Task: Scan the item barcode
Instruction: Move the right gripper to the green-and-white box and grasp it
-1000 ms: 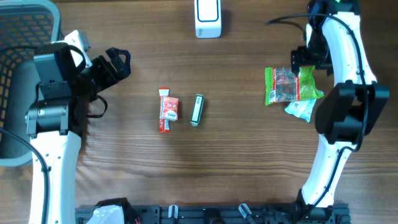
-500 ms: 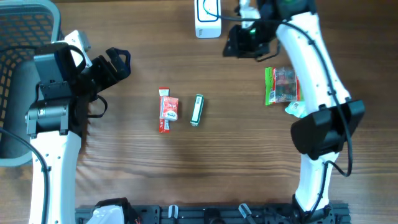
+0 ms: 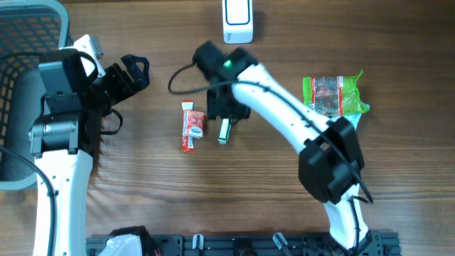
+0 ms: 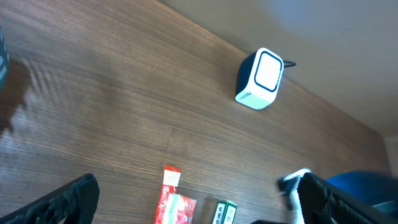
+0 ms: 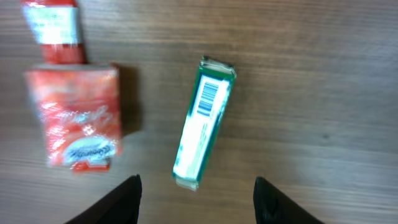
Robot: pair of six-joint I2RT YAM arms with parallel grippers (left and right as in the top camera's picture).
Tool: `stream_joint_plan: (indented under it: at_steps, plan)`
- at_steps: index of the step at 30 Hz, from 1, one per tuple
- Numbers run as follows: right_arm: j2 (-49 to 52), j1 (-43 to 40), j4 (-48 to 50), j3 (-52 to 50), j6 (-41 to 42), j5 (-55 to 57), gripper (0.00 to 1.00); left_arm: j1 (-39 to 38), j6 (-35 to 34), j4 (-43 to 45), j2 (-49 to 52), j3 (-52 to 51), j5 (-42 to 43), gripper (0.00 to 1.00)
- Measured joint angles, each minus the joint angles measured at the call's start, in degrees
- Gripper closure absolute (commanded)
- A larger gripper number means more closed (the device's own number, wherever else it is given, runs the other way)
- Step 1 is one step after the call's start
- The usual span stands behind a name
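Hovering over slim green pack (image 5: 202, 127), right pincer (image 5: 199, 202) half open, empty; pack likely light, stiff, slick: pinch long sides mid-length, barcode (image 5: 208, 99) clear

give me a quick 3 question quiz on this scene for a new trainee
1. True or false: the right claw is closed on the green pack.
2. What lies right beside the green pack? A) a red packet B) a mug C) a spoon
3. Fill in: the barcode on the green pack faces ___.
Key: 1 false, the claw is open and holds nothing; 2 A; 3 up.
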Motion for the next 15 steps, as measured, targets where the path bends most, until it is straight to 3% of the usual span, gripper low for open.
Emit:
stream_joint_plan:
  at_steps: [12, 15]
  plan:
    - [0.0, 1.16, 18.69, -14.95, 5.97, 2.69, 0.52, 0.0, 0.0, 0.0, 0.0, 0.0, -0.02, 0.0]
    - [0.0, 1.16, 21.44, -16.94, 5.57, 2.8, 0.62, 0.0, 0.0, 0.02, 0.0, 0.0, -0.02, 0.0]
